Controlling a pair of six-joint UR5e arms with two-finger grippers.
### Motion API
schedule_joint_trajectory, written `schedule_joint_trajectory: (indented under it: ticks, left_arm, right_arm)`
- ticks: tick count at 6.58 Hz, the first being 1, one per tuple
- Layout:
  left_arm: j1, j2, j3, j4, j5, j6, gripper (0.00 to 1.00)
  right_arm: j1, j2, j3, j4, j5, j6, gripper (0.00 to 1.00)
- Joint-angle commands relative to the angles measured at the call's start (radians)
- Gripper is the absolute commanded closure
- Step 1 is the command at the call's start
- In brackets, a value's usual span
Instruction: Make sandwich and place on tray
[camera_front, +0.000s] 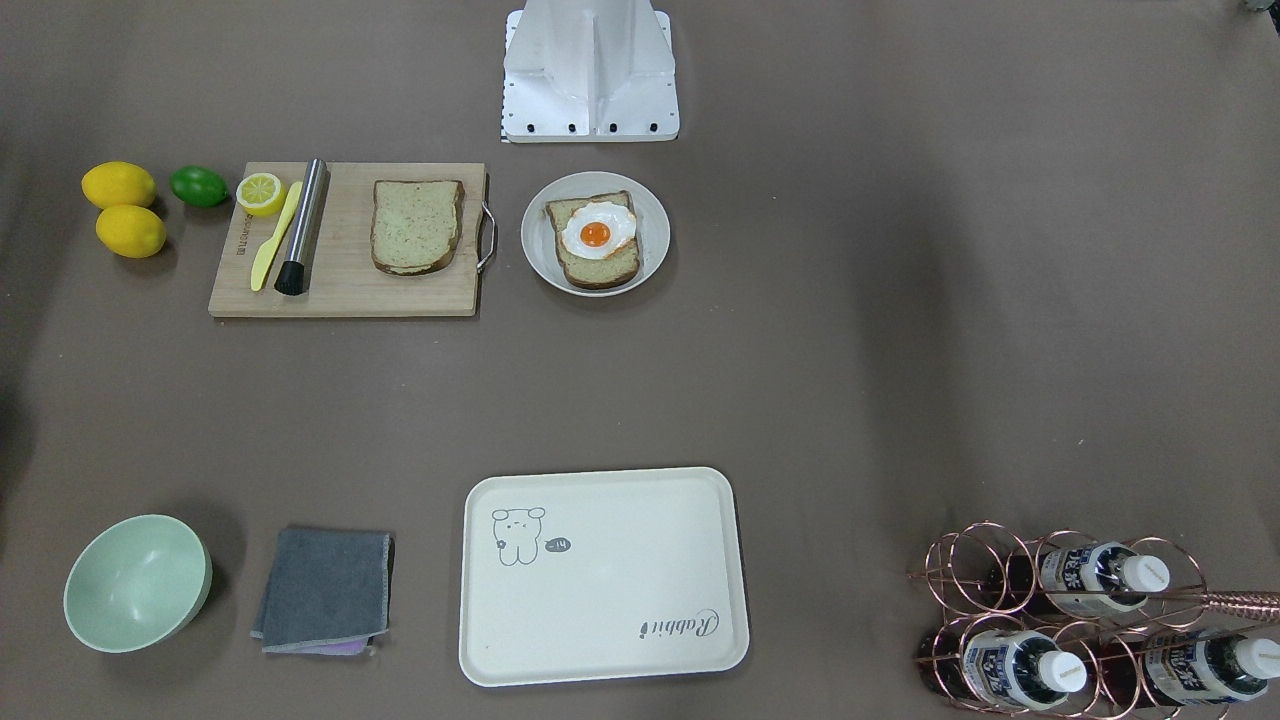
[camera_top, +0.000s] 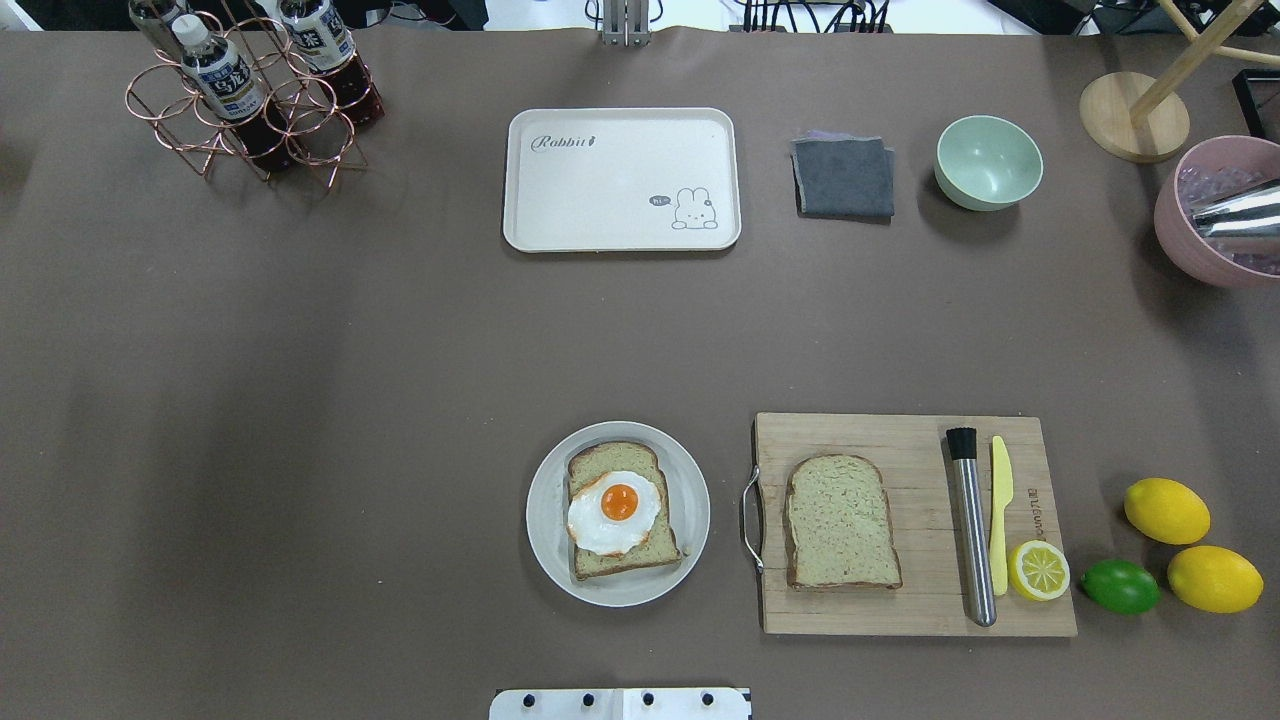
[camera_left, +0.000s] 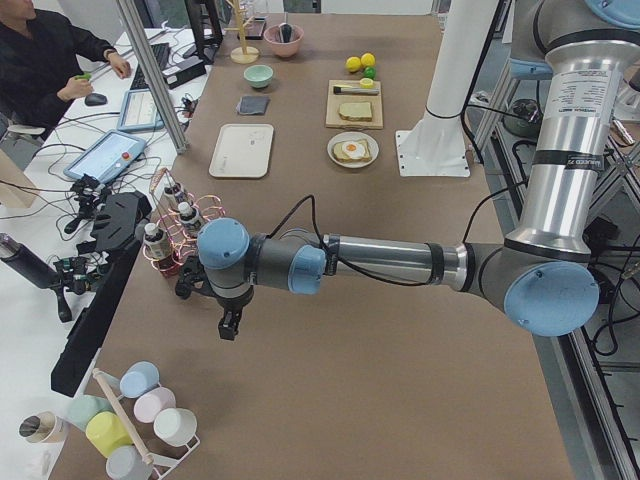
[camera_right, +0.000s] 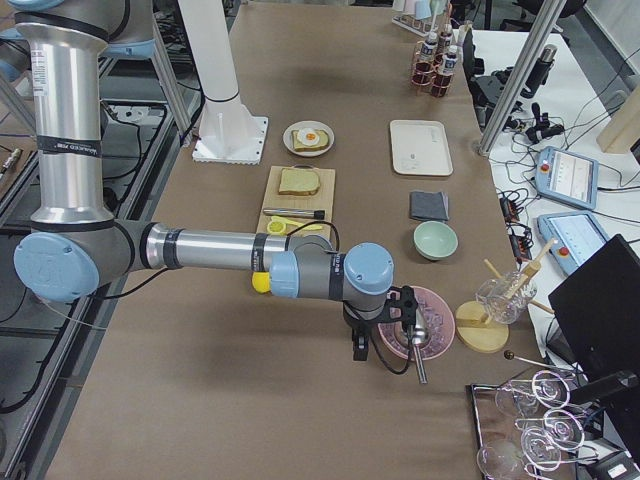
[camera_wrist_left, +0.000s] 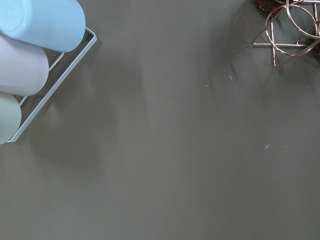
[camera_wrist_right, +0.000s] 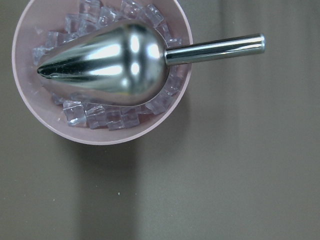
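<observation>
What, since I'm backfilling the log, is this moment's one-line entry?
stage: unassembled | plain slice: cutting board | egg-topped slice: plate | tray: empty | left gripper, right gripper: away, empty, open/closed state unclear

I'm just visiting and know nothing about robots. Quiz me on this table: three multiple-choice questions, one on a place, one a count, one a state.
1. Where is the fried egg? A: on a bread slice on the round plate. B: in the green bowl. C: on the grey cloth.
2. How many whole yellow lemons? A: one. B: two. C: four.
3. The cream tray is: A: bare. B: full of fruit. C: upside down.
Answers: A, the egg lies on the plated slice; B, two sit beside the lime; A, nothing lies on it.
</observation>
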Motion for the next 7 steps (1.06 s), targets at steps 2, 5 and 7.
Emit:
schedule_joint_trajectory:
  ticks: [2,5,7]
  left_arm:
    - [0.0,0.007,0.0,-0.004,-0.001,0.009,0.02]
    - [0.002,0.007,-0.001,-0.012,-0.004,0.016,0.02]
    - [0.008,0.0,-0.006,-0.01,-0.004,0.012,0.02]
  right_arm:
    - [0.0,0.0,0.003,0.002,0.004,0.0,0.0]
    - [0.0,0.003,0.016,0.0,0.009,0.006,0.0]
    - [0.0,-0.003,0.033,-0.002,0.006,0.007,0.0]
